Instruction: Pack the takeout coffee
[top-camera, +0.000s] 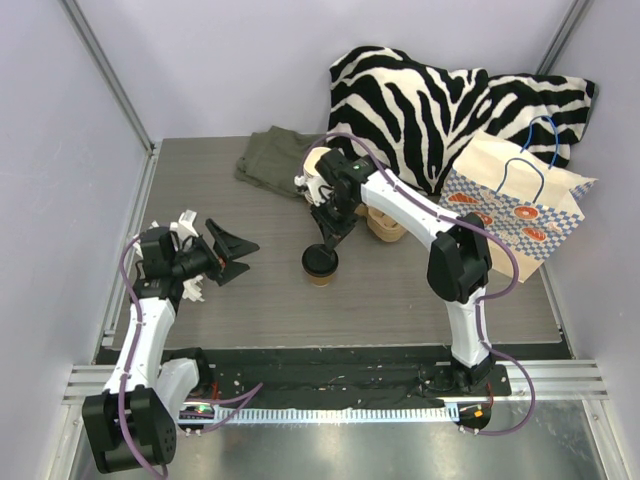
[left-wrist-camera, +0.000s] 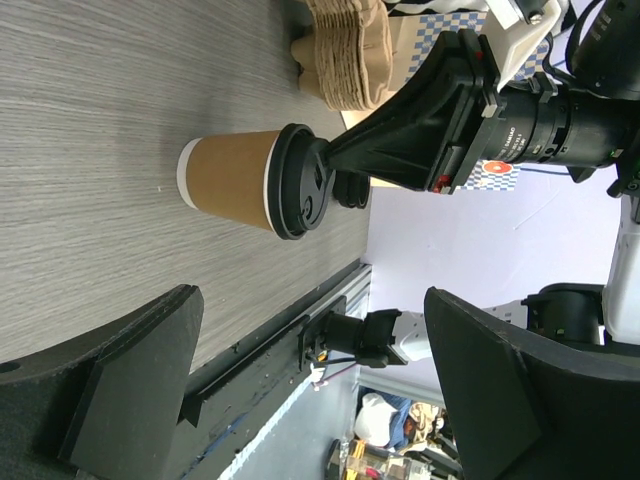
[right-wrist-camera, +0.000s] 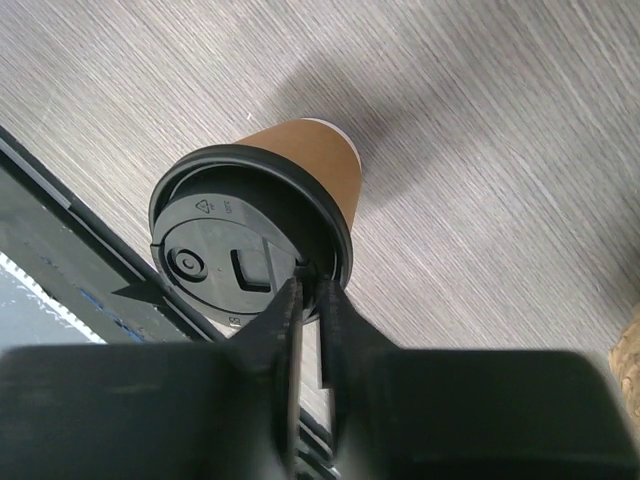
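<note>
A: Well, brown paper cup, round black plastic lid on, upright on grey table. Right gripper near-closed astride lid rim; biting? Can't tell.
B: Left gripper wide, empty. Lift by body, not lid.

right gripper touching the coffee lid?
Touching. Right wrist view: the right gripper rests on the black lid seated on the brown cup.
</note>
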